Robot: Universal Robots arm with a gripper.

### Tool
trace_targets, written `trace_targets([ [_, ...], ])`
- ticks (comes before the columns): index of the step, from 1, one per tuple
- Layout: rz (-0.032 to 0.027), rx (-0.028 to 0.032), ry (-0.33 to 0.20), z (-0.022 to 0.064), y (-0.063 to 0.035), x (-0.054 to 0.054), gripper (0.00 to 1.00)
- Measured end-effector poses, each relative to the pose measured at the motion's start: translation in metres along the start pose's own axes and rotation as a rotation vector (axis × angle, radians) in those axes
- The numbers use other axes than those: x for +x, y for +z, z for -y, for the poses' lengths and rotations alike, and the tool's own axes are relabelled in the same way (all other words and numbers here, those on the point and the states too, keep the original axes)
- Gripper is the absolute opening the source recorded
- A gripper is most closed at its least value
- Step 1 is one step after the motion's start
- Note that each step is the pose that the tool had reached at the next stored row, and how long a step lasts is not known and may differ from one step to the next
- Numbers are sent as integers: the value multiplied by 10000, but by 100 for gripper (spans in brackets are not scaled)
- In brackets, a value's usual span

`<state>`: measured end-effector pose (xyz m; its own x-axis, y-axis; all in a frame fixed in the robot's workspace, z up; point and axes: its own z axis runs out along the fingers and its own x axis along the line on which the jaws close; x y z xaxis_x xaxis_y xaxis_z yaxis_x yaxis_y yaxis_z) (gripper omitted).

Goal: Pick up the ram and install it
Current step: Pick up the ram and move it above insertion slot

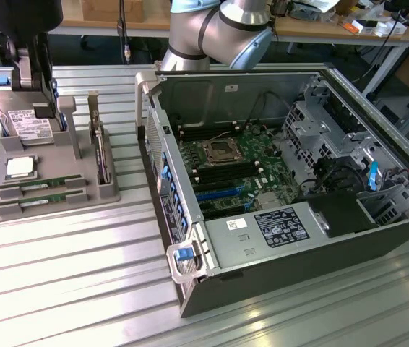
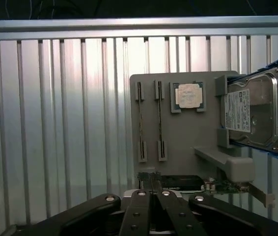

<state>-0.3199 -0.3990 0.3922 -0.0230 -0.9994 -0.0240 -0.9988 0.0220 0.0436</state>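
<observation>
Ribbed metal table (image 1: 67, 275) carries two things — grey parts tray (image 1: 53, 210); open computer case (image 1: 277, 282).

Grey holder tray (image 1: 74, 172) sits on ribbed metal table (image 1: 67, 275). Silver hard drive (image 1: 27, 124) leans in its cradle, with square processor chip (image 1: 19, 167) lying flat nearby. Open computer case (image 1: 226, 90) at exterior view's right, motherboard (image 1: 230, 173) exposed.

Free room lies above the ram sticks (image 1: 42, 185) in the tray (image 1: 60, 168); the upright card (image 1: 102, 155) and hard drive (image 1: 27, 125) stand close by
</observation>
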Motion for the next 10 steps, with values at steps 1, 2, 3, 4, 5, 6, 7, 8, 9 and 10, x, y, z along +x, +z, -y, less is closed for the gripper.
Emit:
trace_targets([
  [1,-3,-2,-74,0,0,0,11],
  [2,-7,-4,-166,0,0,0,11],
  [3,-10,-6,-243,0,0,0,11],
  [4,-13,-7,-308,0,0,0,11],
  [5,-14,-8,-308,0,0,0,11],
  [6,-14,-7,-308,0,0,0,11],
  [7,-14,-7,-309,0,0,0,11],
  [8,-14,-7,-308,0,0,0,11],
  [9,-13,-7,-308,0,0,0,11],
  [10,-13,-7,-309,0,0,0,11],
])
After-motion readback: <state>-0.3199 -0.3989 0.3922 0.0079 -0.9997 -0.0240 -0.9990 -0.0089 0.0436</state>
